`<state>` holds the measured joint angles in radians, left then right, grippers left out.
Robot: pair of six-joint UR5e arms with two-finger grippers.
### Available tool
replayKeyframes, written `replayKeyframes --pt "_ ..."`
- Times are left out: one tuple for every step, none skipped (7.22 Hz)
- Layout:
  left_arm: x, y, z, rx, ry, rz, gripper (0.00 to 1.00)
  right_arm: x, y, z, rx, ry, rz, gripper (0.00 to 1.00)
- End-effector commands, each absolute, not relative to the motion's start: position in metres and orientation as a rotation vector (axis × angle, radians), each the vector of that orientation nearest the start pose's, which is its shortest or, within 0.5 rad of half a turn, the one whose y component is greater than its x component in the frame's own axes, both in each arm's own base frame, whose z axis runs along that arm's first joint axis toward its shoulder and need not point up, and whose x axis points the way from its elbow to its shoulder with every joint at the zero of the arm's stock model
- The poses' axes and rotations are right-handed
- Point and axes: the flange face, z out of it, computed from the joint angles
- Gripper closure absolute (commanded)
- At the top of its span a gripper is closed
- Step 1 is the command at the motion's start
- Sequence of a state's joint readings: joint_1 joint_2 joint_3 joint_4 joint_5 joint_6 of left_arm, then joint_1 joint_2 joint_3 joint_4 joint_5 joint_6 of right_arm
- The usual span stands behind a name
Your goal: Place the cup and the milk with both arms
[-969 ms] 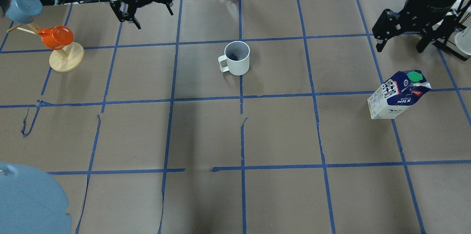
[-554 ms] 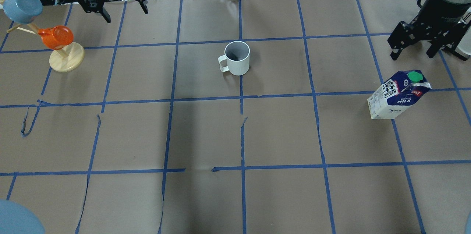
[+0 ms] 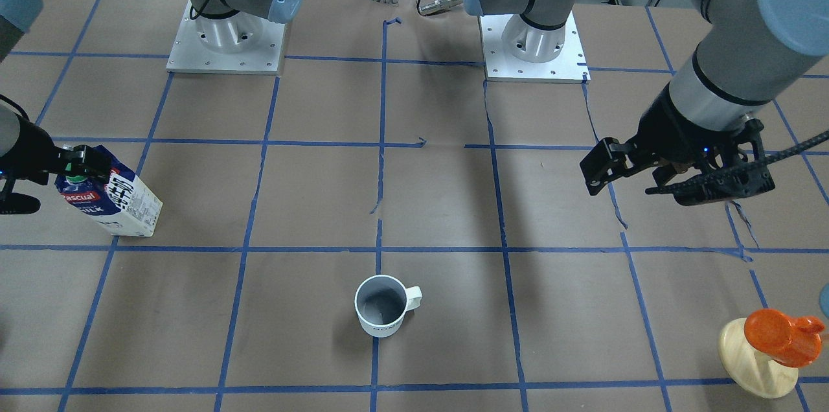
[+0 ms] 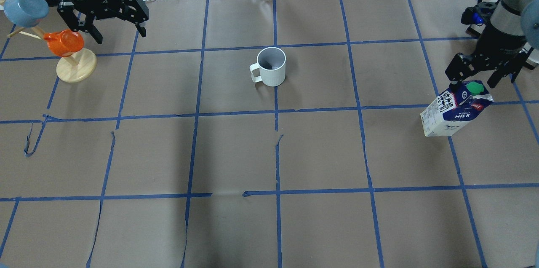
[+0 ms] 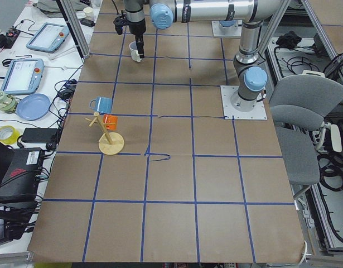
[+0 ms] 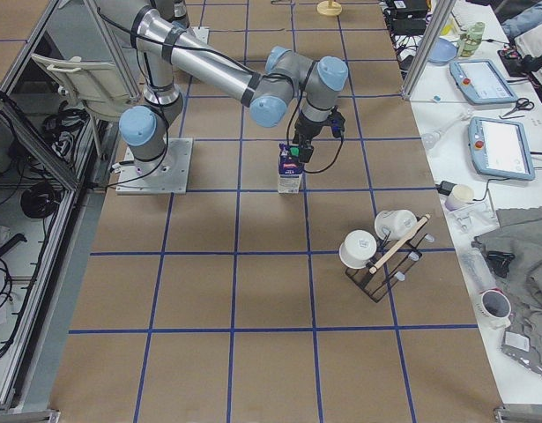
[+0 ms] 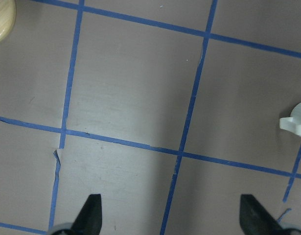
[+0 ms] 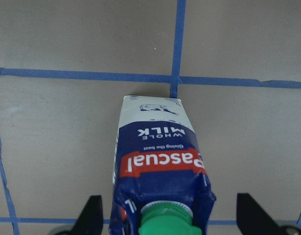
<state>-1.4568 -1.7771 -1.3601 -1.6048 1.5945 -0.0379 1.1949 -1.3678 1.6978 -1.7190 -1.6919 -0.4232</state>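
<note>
The white cup (image 4: pixel 273 67) stands upright mid-table, handle to the view's left; it also shows in the front view (image 3: pixel 381 305), and its handle (image 7: pixel 293 122) is at the left wrist view's right edge. The milk (image 4: pixel 457 110) stands at the right, green cap up, also in the front view (image 3: pixel 110 195). My right gripper (image 4: pixel 472 84) is open, its fingers straddling the carton's top; the right wrist view shows the milk (image 8: pixel 160 166) between them. My left gripper (image 4: pixel 120 35) is open and empty, far left of the cup, over bare paper (image 7: pixel 172 215).
A round wooden stand (image 4: pixel 76 70) with an orange cup (image 4: pixel 63 42) and a blue cup (image 4: pixel 25 11) is beside my left gripper. A black rack with white cups (image 6: pixel 381 251) shows in the right side view. Cables and clutter lie beyond the far edge.
My right gripper has moved down and toward the milk, now over its cap. My left gripper has moved left and then nearer, ending beside the stand. Cup and milk have not moved.
</note>
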Motion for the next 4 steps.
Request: replayKeyframes --pt "-0.066 -0.57 0.478 -0.231 3.106 0.054 0.0 -0.085 -0.538 0.334 -0.136 3.164 0.394 0.37" --pt "-0.068 -0.563 0.481 -0.231 3.112 0.049 0.0 -0.084 -0.534 0.334 -0.142 3.148 0.444 0.48" --pt "-0.071 -0.556 0.487 -0.225 3.116 0.035 0.0 -0.083 -0.534 0.335 -0.144 3.147 0.443 0.55" --pt "-0.078 -0.553 0.482 -0.206 3.117 0.051 0.0 -0.081 -0.536 0.34 -0.145 3.153 0.427 0.6"
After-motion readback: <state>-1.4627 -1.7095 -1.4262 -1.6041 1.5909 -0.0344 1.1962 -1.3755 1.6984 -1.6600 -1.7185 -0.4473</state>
